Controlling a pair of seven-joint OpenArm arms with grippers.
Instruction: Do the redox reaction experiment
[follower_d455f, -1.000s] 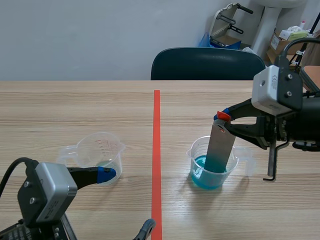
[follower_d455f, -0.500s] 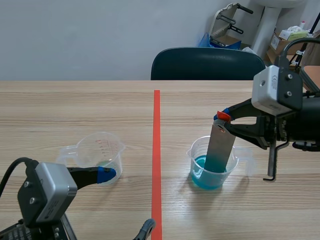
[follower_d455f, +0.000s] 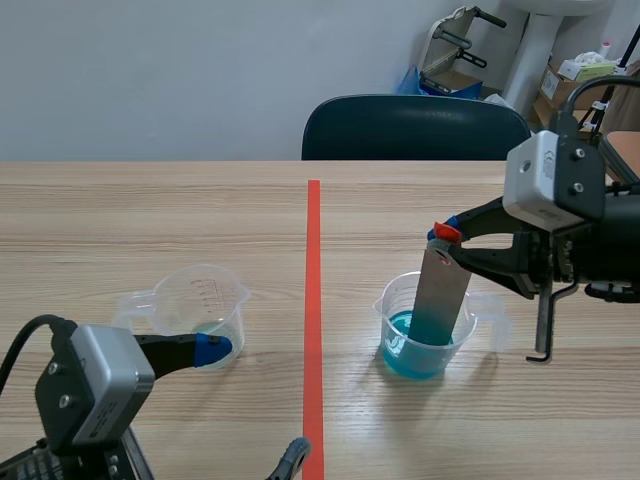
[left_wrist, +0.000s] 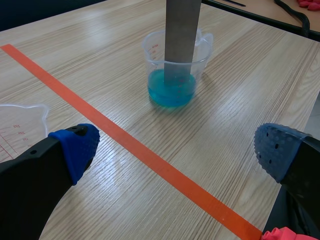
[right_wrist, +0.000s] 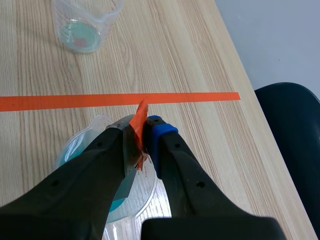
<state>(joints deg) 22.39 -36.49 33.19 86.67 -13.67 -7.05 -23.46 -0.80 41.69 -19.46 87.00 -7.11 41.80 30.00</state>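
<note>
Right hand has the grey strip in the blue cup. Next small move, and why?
Probably lift the flat grey metal strip straight up, slowly. The right hand is shut on its orange-taped top, its lower end stands in the blue liquid, and it leans inside the clear plastic measuring cup; a sideways pull might tip that.

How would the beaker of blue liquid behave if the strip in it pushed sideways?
Probably light: the beaker looks like thin clear plastic, with blue liquid only near its bottom. It would likely slide or tip easily, since the metal strip in the right pincer rises well above its rim and could lever it.
</note>
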